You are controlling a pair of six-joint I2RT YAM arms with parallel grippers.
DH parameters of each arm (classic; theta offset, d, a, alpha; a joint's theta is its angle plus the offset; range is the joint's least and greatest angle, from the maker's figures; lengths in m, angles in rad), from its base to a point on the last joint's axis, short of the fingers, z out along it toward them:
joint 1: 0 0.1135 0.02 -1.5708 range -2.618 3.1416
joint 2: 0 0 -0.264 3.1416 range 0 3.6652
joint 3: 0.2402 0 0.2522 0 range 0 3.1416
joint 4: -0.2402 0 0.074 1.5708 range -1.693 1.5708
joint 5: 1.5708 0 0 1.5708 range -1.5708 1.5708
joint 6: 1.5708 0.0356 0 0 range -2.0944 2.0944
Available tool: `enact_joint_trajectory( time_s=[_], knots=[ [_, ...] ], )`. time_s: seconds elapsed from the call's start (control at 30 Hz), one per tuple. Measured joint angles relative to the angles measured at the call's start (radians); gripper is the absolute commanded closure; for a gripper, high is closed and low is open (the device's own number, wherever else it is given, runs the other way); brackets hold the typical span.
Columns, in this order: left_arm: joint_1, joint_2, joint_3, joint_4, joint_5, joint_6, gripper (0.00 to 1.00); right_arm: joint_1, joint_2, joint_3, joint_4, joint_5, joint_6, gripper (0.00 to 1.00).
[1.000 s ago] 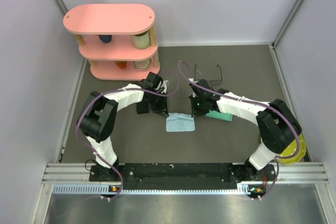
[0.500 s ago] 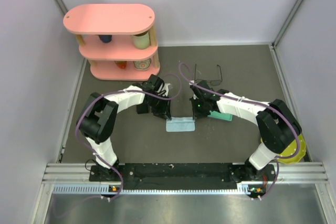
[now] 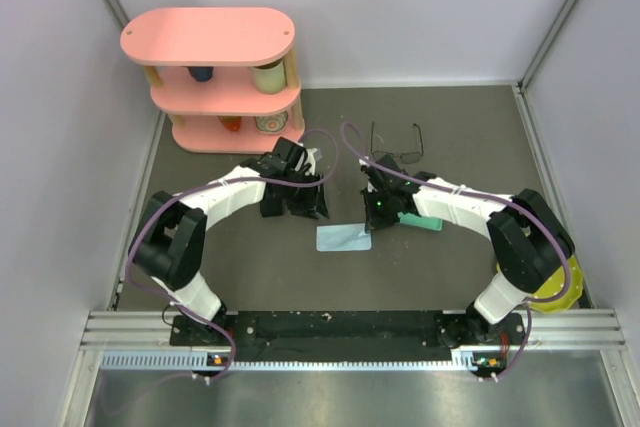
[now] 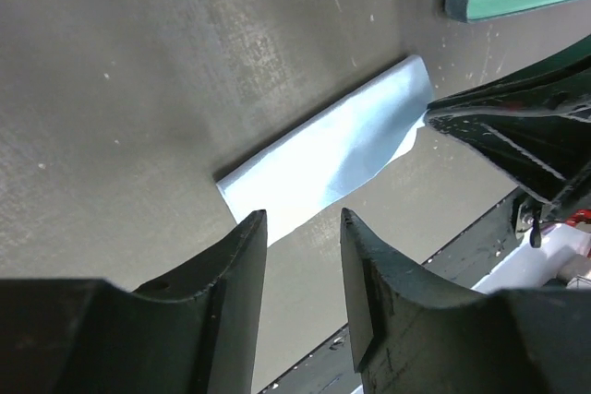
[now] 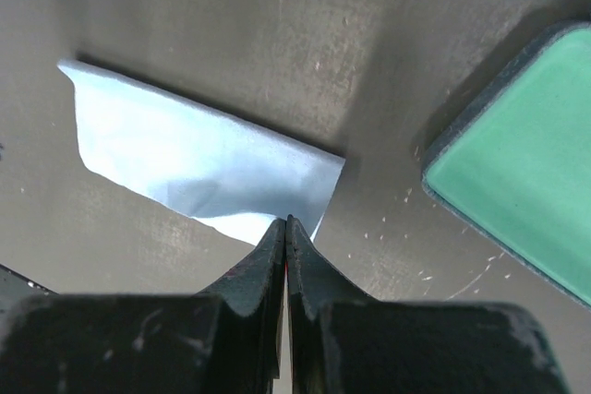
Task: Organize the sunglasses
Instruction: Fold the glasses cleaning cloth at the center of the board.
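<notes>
Top view: both arms reach inward over the dark worktop (image 3: 450,127) and meet near its middle. The left arm (image 3: 230,189) rises from its base, bends at the elbow by the left wall, and runs rightward with the wrist angled down. The right arm (image 3: 450,202) mirrors it, its forearm running leftward from an elbow near the right wall.

Left wrist view: the left fingers (image 4: 254,232) are spread, with nothing between them, just above the near edge of the light blue cloth (image 4: 323,154).

Right wrist view: the right fingers (image 5: 284,232) are pressed together, their tips pinching the cloth's edge. The cloth lies folded, narrow and partly raised. A teal case (image 5: 517,163) lies just beside it.

The wire-framed sunglasses (image 3: 397,142) rest open on the worktop beyond the right wrist, apart from both sets of fingers. A white piece of the left gripper shows only in part, just beyond the left wrist. A pink shelf (image 3: 210,37) stands in the far-left corner.
</notes>
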Motion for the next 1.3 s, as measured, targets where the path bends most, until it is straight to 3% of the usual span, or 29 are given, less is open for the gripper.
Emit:
enact_joint_trajectory(
  time_s=[0.1, 0.2, 0.43, 0.63, 0.83, 1.13, 1.3],
  knots=[
    [0.000, 0.005, -0.004, 0.013, 0.029, -0.021, 0.58, 0.000, 0.000, -0.015, 0.002, -0.013, 0.008, 0.99],
    [0.000, 0.024, -0.005, 0.023, 0.056, -0.036, 0.59, 0.000, 0.000, -0.032, 0.012, -0.029, 0.015, 0.86],
    [0.000, 0.057, -0.016, 0.040, 0.108, -0.055, 0.60, 0.000, -0.037, -0.070, 0.013, -0.064, 0.023, 0.71],
    [0.000, 0.068, -0.024, 0.062, 0.140, -0.074, 0.61, 0.000, -0.078, -0.071, 0.011, -0.061, 0.045, 0.80],
    [0.000, 0.095, -0.047, 0.094, 0.142, -0.120, 0.71, 0.000, -0.066, -0.068, 0.063, -0.069, 0.093, 0.90],
    [0.002, 0.155, -0.052, 0.095, 0.082, -0.193, 0.80, 0.005, 0.134, 0.014, 0.158, -0.105, 0.159, 0.92],
    [0.012, 0.155, -0.050, 0.061, 0.029, -0.200, 0.80, 0.005, 0.148, 0.024, 0.171, -0.088, 0.195, 0.92]
  ],
)
